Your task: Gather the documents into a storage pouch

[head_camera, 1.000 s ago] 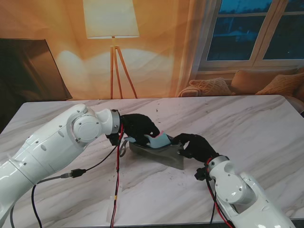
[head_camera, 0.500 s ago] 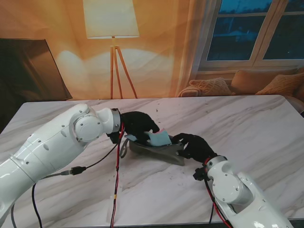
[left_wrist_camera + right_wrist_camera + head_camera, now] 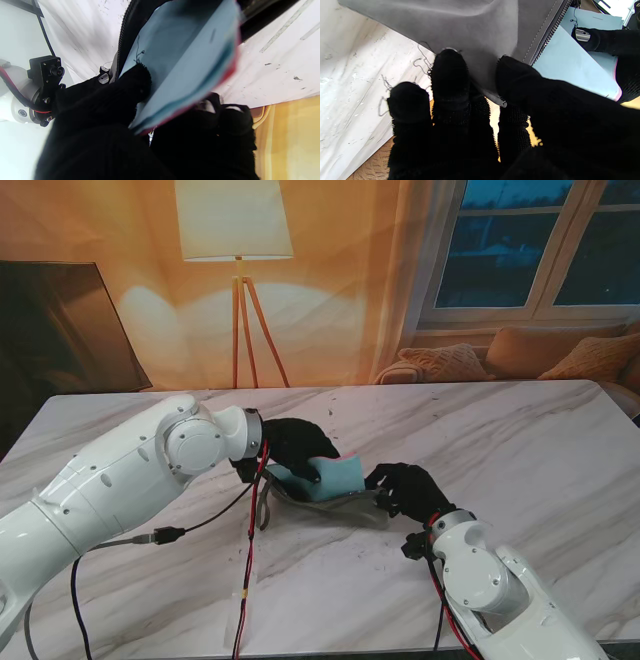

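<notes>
Two black-gloved hands meet over the grey pouch [image 3: 335, 508] at the middle of the marble tabletop [image 3: 520, 440] in the stand's view. The left robot hand [image 3: 295, 448] pinches a stack of light-blue documents [image 3: 335, 476] standing partly inside the pouch's mouth; the right robot hand [image 3: 405, 488] clamps the pouch's right end. A floor lamp [image 3: 235, 240], window and cushioned sofa lie beyond.

Left wrist view: thumb and fingers [image 3: 130, 87] close on the blue sheets [image 3: 180, 57], a red edge beneath, beside the zip.

Right wrist view: fingertips [image 3: 448, 70] press the pouch's grey fabric [image 3: 475, 30], thumb at the zipper edge, blue paper [image 3: 570, 65] just past it.
</notes>
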